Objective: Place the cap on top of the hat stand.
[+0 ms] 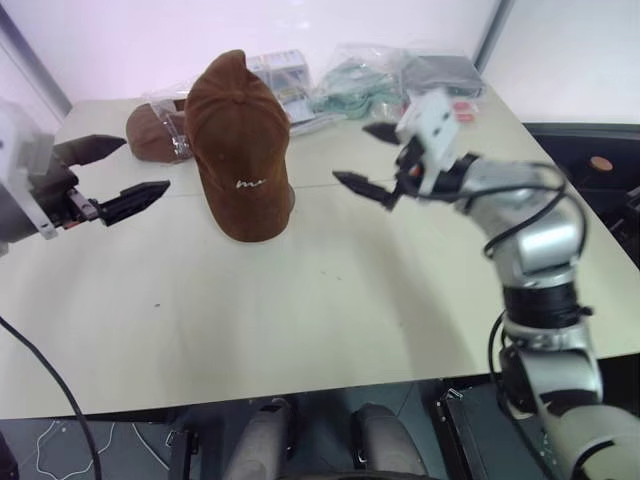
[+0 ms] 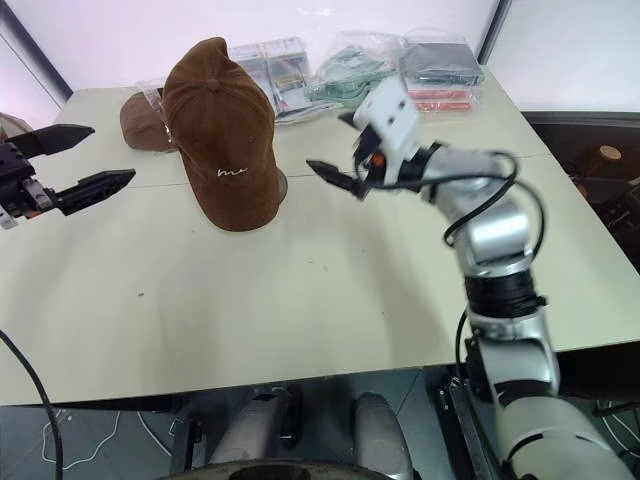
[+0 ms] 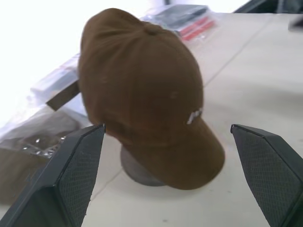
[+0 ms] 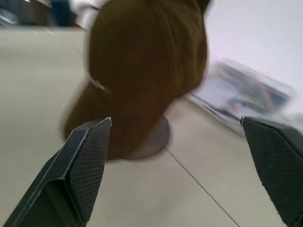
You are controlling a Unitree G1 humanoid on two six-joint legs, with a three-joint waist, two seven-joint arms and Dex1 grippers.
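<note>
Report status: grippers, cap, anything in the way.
Left gripper and right gripper open, either side of cap. Cap sits on stand, brim down. Nothing in the way.

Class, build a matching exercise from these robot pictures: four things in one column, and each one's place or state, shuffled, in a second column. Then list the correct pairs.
Column one:
1. cap
2. hat stand
3. left gripper
4. plastic-wrapped cap

Column two:
A. lying flat on the table behind the stand
B. fingers open, empty, beside the cap
C. draped over the stand, brim hanging down
D. mostly covered, round base showing on the table

Pairs: 1-C, 2-D, 3-B, 4-A
</note>
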